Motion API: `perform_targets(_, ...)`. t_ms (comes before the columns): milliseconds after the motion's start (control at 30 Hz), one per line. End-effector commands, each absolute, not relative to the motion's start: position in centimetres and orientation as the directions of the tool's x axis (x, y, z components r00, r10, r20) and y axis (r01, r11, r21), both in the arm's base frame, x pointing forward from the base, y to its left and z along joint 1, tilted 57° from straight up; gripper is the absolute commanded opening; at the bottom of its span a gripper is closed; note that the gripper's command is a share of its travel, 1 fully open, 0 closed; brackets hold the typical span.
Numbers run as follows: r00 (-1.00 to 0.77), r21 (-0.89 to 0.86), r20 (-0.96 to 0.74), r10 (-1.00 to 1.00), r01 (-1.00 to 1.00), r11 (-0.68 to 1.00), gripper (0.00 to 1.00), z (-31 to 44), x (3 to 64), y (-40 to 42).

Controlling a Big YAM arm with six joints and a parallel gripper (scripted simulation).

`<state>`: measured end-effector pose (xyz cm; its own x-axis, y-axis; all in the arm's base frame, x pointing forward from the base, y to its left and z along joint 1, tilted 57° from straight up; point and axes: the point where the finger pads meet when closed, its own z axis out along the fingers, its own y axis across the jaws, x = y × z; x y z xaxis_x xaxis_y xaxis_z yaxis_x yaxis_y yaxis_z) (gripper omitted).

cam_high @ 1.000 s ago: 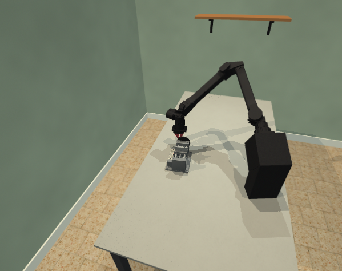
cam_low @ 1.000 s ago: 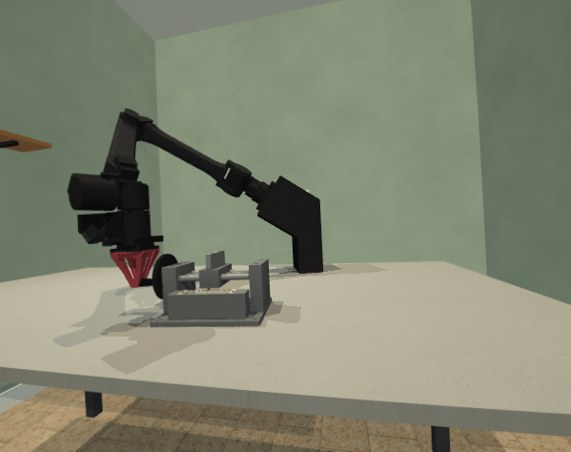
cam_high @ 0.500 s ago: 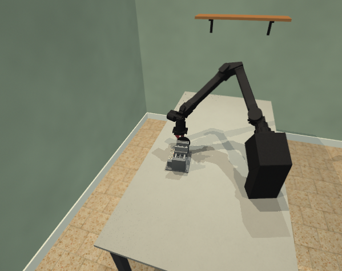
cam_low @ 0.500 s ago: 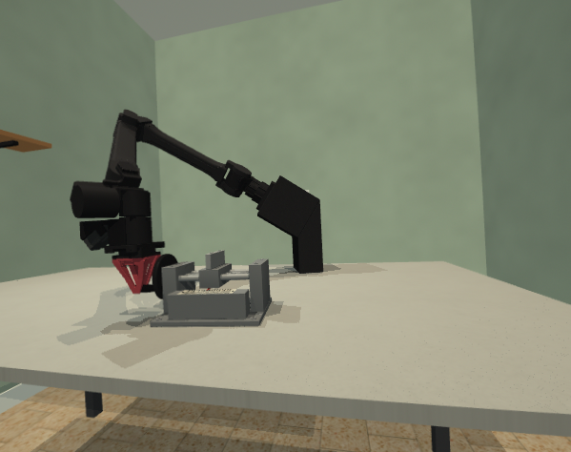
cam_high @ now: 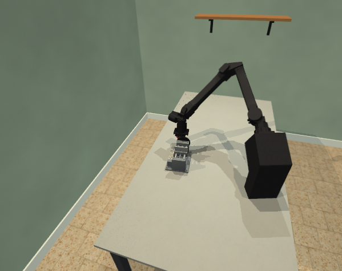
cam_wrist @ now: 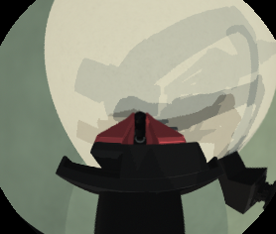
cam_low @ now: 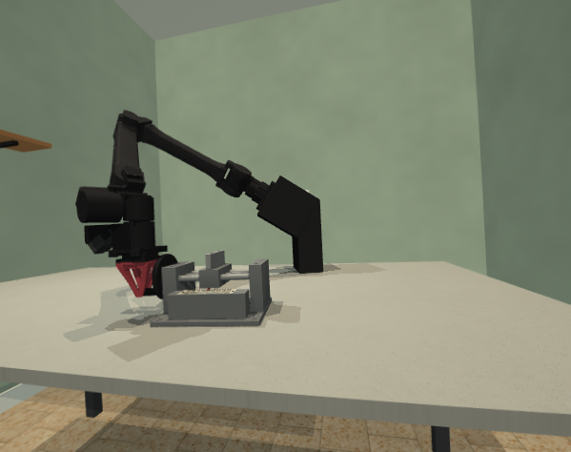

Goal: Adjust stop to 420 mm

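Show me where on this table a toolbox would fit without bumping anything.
Best patch: the wide stretch of table between the stop fixture, the arm's black base and the near edge. Crowded: the far left corner, where the claw is shut on the handwheel beside the fixture.

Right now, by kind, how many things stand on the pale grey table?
Black six-joint robot arm, its red-fingered gripper shut on the black round handwheel: 1
Grey metal stop fixture: 1
Handwheel: 1
Total: 3
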<state>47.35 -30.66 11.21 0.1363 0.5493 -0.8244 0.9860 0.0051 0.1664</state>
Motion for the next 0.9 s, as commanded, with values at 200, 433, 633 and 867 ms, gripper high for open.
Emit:
perform_targets(200,0.135,0.161,-0.822,0.554,0.987,-0.001,0.06,10.1,46.5,-32.0)
perform_targets(433,0.135,0.161,-0.822,0.554,0.987,-0.001,0.06,9.9,45.8,-32.2)
perform_targets(633,0.135,0.161,-0.822,0.554,0.987,-0.001,0.06,9.8,45.7,-32.2)
perform_targets(867,0.146,0.174,-0.824,0.547,0.985,-0.002,0.06,10.5,45.2,-32.3)
